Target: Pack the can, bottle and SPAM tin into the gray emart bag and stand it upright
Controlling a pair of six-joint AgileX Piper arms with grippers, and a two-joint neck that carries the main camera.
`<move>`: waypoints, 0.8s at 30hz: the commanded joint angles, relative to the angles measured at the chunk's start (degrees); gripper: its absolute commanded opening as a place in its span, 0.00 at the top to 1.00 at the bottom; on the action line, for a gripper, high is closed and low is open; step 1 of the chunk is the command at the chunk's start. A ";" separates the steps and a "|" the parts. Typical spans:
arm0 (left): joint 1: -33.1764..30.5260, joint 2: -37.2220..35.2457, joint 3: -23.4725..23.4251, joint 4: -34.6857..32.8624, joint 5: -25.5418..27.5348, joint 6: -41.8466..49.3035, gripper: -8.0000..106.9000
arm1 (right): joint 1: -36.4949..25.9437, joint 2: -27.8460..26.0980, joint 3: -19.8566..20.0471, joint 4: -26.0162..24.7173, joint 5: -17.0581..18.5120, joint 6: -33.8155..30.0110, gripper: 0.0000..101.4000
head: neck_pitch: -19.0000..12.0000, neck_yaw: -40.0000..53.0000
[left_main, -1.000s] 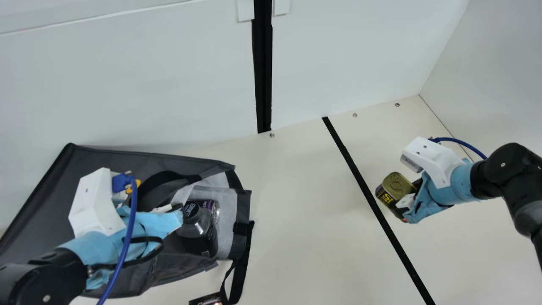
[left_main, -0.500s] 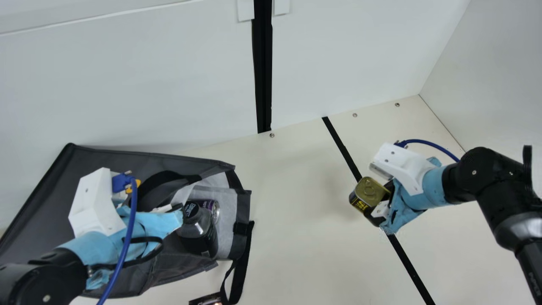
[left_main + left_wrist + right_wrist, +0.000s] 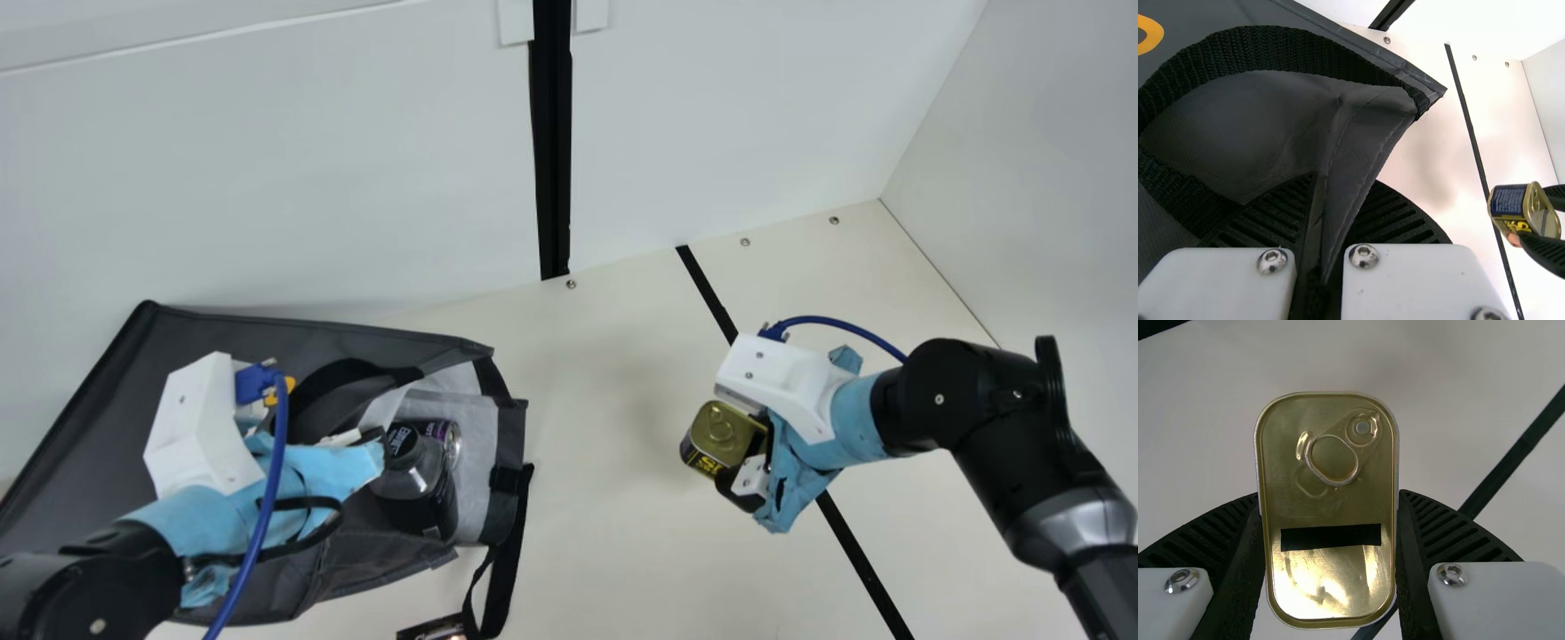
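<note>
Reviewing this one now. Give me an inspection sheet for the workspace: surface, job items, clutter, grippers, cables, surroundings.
Surface: cream table, crossed by a black line.
Job's things: gray bag lying down, not upright; bottle and can inside its mouth; SPAM tin outside it.
Clutter: dark printed item by the bag's strap, cut off by the main view's bottom edge; kind unclear.
Grippers: left gripper pinches the bag's fabric; right gripper holds the tin.
Cables: blue cable at each wrist, left and right.
Surroundings: white walls, black vertical strip.
</note>
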 commanded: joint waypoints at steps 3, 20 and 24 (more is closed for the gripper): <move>0.00 0.00 0.00 0.00 0.00 0.00 1.00 | 2.75 -0.95 0.65 -0.32 0.17 0.58 1.00 | -1.30 -0.05; 0.00 0.00 0.00 0.00 0.00 0.00 1.00 | 11.13 -4.61 2.38 0.68 2.78 2.39 1.00 | -1.30 -0.05; 0.00 0.00 0.00 0.00 0.00 0.00 1.00 | 12.78 -5.33 3.05 1.53 3.24 2.00 1.00 | -1.30 -0.05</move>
